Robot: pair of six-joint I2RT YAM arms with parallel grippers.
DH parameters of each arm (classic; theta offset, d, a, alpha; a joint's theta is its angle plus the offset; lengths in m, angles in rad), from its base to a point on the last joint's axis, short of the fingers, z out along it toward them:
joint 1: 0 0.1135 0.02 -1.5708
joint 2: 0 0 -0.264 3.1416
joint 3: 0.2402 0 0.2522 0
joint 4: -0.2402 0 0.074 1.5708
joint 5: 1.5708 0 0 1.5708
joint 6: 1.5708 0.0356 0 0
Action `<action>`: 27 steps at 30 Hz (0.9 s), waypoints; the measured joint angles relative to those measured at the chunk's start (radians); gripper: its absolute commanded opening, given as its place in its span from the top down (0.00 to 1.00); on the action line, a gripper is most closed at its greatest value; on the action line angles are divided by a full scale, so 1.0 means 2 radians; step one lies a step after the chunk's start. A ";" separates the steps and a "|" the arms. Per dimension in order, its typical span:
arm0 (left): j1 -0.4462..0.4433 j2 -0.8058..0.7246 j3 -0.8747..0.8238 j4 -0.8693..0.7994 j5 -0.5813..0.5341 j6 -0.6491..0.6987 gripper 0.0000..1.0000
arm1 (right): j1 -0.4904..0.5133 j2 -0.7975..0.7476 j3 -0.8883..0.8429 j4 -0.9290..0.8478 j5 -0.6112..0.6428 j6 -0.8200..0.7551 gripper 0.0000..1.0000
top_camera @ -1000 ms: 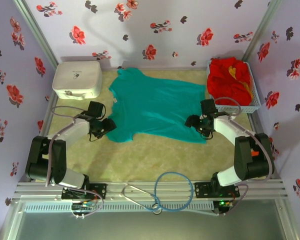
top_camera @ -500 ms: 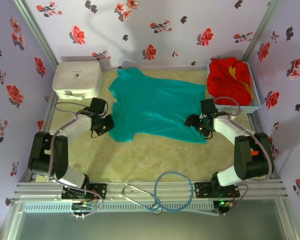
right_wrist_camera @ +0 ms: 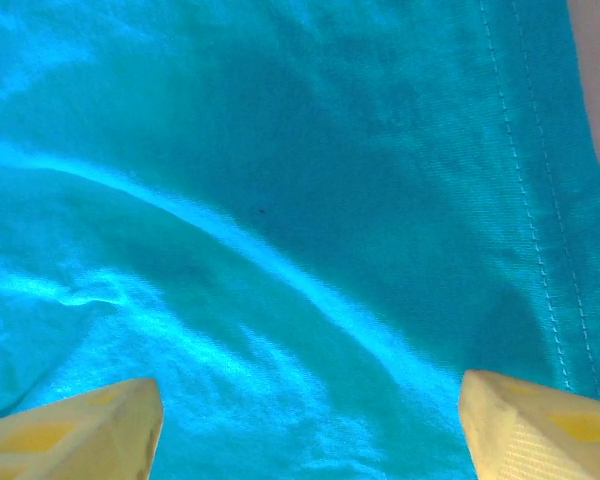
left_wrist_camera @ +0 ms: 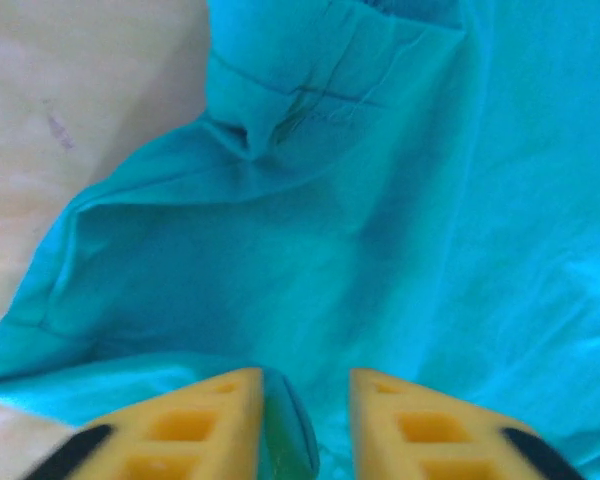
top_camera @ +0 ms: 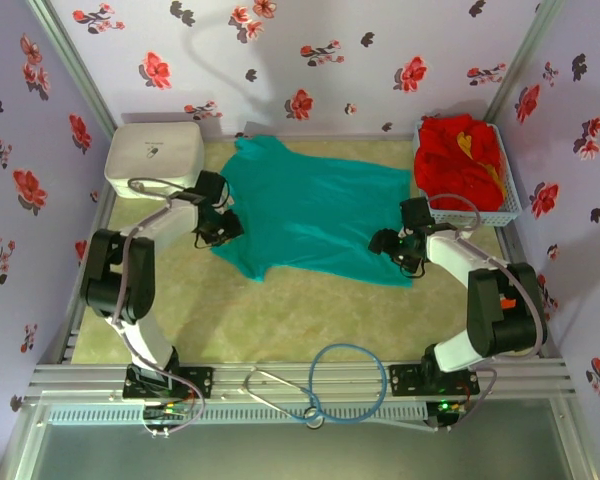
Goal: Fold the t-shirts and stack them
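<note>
A teal t-shirt (top_camera: pixel 310 205) is lying spread on the table (top_camera: pixel 280 310), with red t-shirts (top_camera: pixel 458 155) heaped in a basket (top_camera: pixel 512 208) at back right. The left gripper (left_wrist_camera: pixel 305 388) is open around a ridge of its left edge, while the right gripper (right_wrist_camera: pixel 310 395) is hovering over the right hem, fingers spread wide. A neat fold likely means gripping that hem first, then lifting both sides together

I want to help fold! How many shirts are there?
2 for sure: the teal t-shirt spread on the mat, and a red heap in the white basket, which may hide more.
</note>
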State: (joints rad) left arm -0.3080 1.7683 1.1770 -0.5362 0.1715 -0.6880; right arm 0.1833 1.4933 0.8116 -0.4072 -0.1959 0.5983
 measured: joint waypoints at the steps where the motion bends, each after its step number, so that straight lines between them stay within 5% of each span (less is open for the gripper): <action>1: 0.000 0.006 0.004 -0.001 0.002 0.001 0.56 | 0.000 0.001 0.000 0.000 0.000 0.000 0.22; 9: 0.012 -0.014 -0.015 -0.005 0.009 0.008 0.45 | 0.000 0.004 0.001 0.005 -0.002 0.000 0.22; 16: 0.023 -0.084 -0.105 0.028 0.035 -0.013 0.45 | 0.000 0.016 0.010 0.009 -0.006 0.000 0.22; 27: 0.022 -0.087 -0.145 0.115 0.051 -0.051 0.53 | 0.000 0.019 0.014 0.010 -0.009 0.000 0.22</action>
State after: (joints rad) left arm -0.2646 1.5951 0.8871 -0.3061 0.2737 -0.7895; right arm 0.1833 1.5318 0.8398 -0.3866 -0.2146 0.5983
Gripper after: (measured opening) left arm 0.479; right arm 0.777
